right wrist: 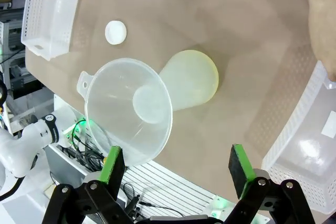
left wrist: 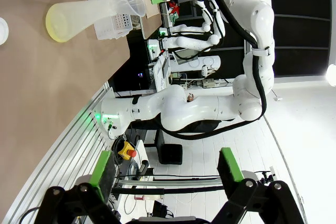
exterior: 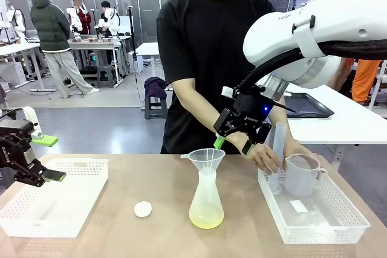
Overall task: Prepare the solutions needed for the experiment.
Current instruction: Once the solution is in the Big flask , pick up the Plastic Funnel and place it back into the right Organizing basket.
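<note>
Solution (exterior: 206, 217): a small pale yellow pool in the bottom of the flask (exterior: 206, 193), mid-table, with a funnel (exterior: 206, 160) in its neck. Stopper (exterior: 143, 209) lay just left of the flask. Right gripper (exterior: 233, 145) hung just far-right of the funnel, fingers spread, nothing between them. Left gripper (exterior: 49, 158) hung over the left basket, fingers spread, empty. Person's hand (exterior: 266, 156) gripped a cylinder (exterior: 280, 137) standing in the right basket (exterior: 320, 234), beside a jug (exterior: 300, 176).

Pale yellow solution (exterior: 206, 217), white stopper (exterior: 143, 209), seemingly clear funnel (exterior: 206, 160)
</note>
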Action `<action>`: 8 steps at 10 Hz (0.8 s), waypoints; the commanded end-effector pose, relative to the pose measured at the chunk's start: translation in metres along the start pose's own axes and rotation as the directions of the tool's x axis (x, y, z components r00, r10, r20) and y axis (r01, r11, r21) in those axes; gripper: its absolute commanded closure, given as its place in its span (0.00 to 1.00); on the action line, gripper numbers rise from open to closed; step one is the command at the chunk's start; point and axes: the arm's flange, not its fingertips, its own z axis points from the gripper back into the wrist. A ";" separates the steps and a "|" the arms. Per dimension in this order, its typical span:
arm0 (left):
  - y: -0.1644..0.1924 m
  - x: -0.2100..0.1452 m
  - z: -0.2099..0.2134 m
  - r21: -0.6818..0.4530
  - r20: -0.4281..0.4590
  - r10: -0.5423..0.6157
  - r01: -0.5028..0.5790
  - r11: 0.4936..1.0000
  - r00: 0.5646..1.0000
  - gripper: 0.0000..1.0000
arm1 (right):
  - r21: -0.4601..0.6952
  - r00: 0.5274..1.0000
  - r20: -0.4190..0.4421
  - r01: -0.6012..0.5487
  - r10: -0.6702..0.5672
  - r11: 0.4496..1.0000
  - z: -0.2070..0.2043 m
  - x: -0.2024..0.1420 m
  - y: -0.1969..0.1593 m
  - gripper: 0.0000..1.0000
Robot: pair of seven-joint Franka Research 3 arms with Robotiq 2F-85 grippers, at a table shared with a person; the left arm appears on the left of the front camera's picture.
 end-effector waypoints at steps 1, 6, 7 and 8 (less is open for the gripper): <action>-0.001 -0.002 0.002 -0.006 -0.009 -0.007 0.007 1.000 1.000 0.00 | -0.013 0.999 -0.007 0.034 -0.034 0.999 -0.006 0.011 0.008 0.00; -0.001 -0.002 0.002 -0.006 -0.009 -0.007 0.007 1.000 1.000 0.00 | -0.028 0.997 -0.061 0.037 -0.039 0.999 -0.034 0.018 0.016 0.00; -0.001 -0.002 0.002 -0.006 -0.009 -0.007 0.007 1.000 1.000 0.00 | -0.032 0.997 -0.070 0.034 -0.037 0.999 -0.036 0.018 0.017 0.10; -0.001 -0.002 0.002 -0.006 -0.009 -0.007 0.007 1.000 1.000 0.00 | -0.025 0.996 -0.074 0.045 -0.047 0.999 -0.036 0.018 0.018 0.18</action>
